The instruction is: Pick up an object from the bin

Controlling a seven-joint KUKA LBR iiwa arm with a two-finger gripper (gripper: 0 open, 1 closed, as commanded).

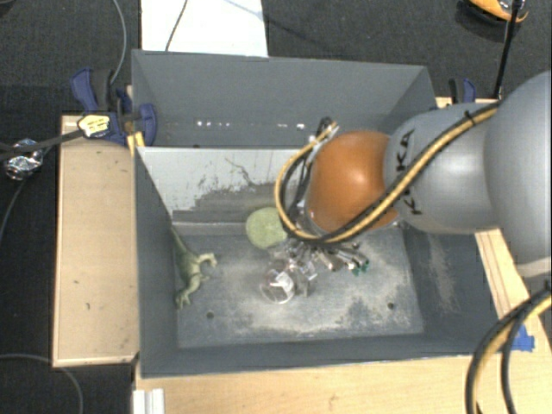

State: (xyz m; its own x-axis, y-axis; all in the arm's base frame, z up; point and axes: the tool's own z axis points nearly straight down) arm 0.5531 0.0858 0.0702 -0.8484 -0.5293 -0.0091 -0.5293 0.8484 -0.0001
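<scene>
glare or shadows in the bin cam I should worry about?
Camera view: a row of glare specks on the bin's back wall; a bright washed patch just below; the clear thing mid-floor glints; the floor is darker under the arm.

Light falls from above, bright and fairly even over the bin, whose floor shows pale near its middle. A row of small glints sits along the back wall (near its bottom edge). The orange cover carries a soft sheen, the grey arm a wider one. Beneath the arm, the bin's right side lies in shadow. The ground outside is dark.
</scene>
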